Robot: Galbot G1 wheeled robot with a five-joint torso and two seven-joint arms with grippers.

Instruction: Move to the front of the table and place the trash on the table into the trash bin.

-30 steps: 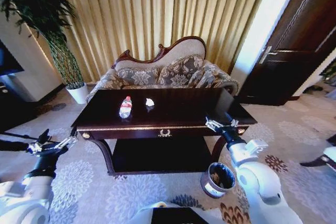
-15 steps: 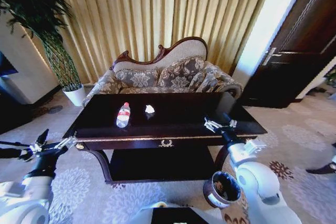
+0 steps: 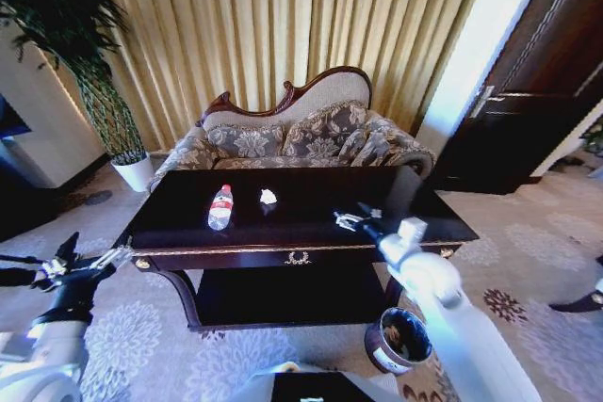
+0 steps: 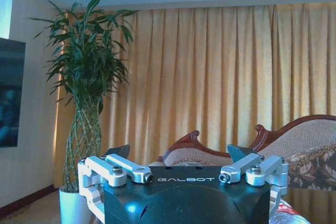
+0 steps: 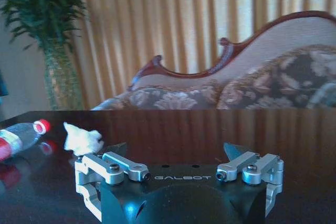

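Right gripper [image 3: 354,218] hovers over table [image 3: 311,197], jaws apart, empty. Left gripper [image 3: 83,265] idles raised beside the table's left corner, jaws apart. On the tabletop: one bottle [image 3: 220,207], one paper wad [image 3: 268,197], both nearer in the right wrist view. One bin [image 3: 399,339] stands on the floor at front right.

floral sofa [image 3: 301,138], gold curtains [image 3: 283,25], potted plant [image 3: 94,72]
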